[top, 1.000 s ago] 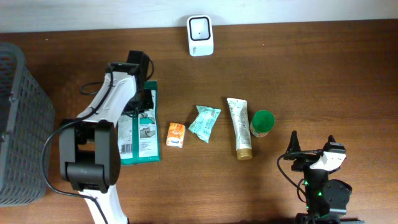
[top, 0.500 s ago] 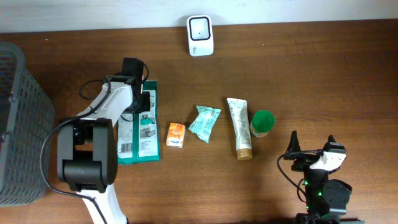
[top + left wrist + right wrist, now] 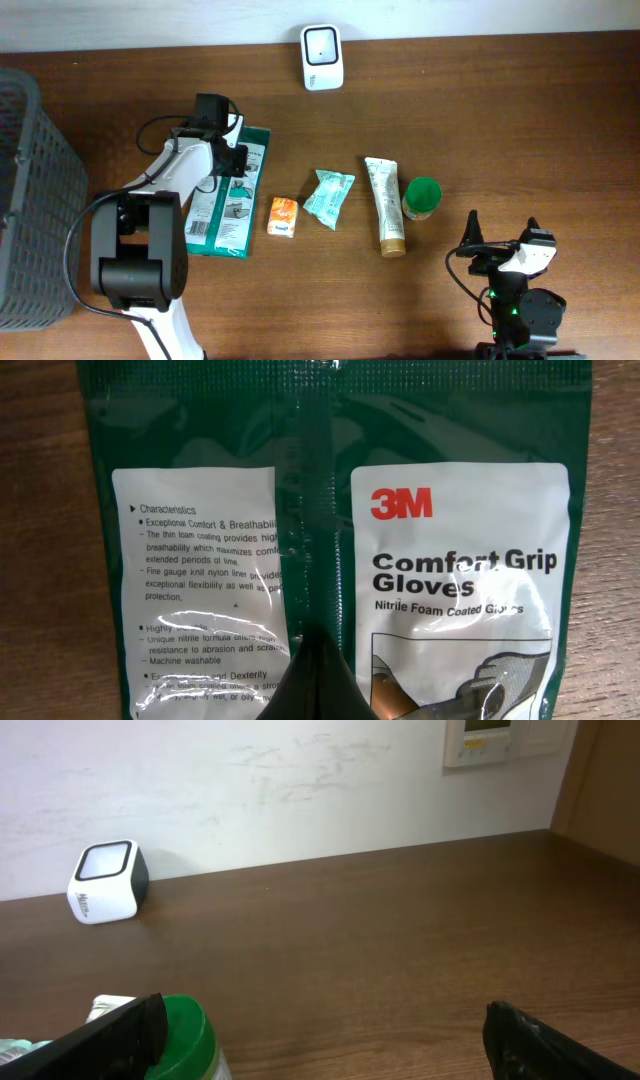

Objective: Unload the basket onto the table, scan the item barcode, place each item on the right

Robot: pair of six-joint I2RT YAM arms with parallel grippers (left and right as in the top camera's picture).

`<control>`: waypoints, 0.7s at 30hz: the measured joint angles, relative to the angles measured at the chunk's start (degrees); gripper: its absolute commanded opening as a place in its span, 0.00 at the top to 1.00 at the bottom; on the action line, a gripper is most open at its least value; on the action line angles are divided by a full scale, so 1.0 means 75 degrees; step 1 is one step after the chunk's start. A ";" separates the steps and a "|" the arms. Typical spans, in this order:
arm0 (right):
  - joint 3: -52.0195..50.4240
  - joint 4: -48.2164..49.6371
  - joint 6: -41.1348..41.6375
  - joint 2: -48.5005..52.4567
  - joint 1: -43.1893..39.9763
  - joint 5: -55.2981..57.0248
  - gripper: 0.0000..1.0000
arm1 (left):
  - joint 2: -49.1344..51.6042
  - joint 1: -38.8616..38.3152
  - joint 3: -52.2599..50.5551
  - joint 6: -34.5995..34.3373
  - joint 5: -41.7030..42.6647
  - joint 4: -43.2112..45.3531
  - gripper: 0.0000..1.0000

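Glove packet (image 3: 228,205), a green 3M Comfort Grip pack, lies tilted on the surface (image 3: 520,120), just left of an orange sachet (image 3: 283,217) and well apart from the white scanner (image 3: 322,57). Left hand (image 3: 232,158) is closed, its tips pinching the packet's centre seam. Right hand (image 3: 503,240) stands wide, holding nothing.

Dark green glove packet (image 3: 236,212) with white panels and red logo, brown wood-grain tabletop (image 3: 500,110), white scanner (image 3: 322,57), grey mesh basket (image 3: 30,200), orange box (image 3: 283,217), teal pouch (image 3: 329,198), cream tube (image 3: 383,205), green-lidded jar (image 3: 421,197)
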 measured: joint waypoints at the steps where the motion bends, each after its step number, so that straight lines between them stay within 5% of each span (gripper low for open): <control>1: 0.0000 0.0000 -0.0003 0.0000 0.0000 0.0000 0.02 | 0.0000 0.0003 0.0000 0.0020 0.0023 0.0003 1.00; 7: 0.0000 0.0000 -0.0003 0.0000 0.0000 0.0000 0.02 | -0.0058 0.0006 0.0251 -0.0137 -0.0009 -0.0755 1.00; 10: 0.0000 0.0000 0.0000 0.0000 0.0000 0.0000 0.02 | -0.0289 0.0017 0.0670 -0.0376 -0.0035 -0.1282 0.80; 21: 0.0000 0.0000 0.0000 0.0000 0.0000 0.0000 0.02 | -0.2463 0.0277 0.2477 -0.0781 0.0032 -0.2183 0.57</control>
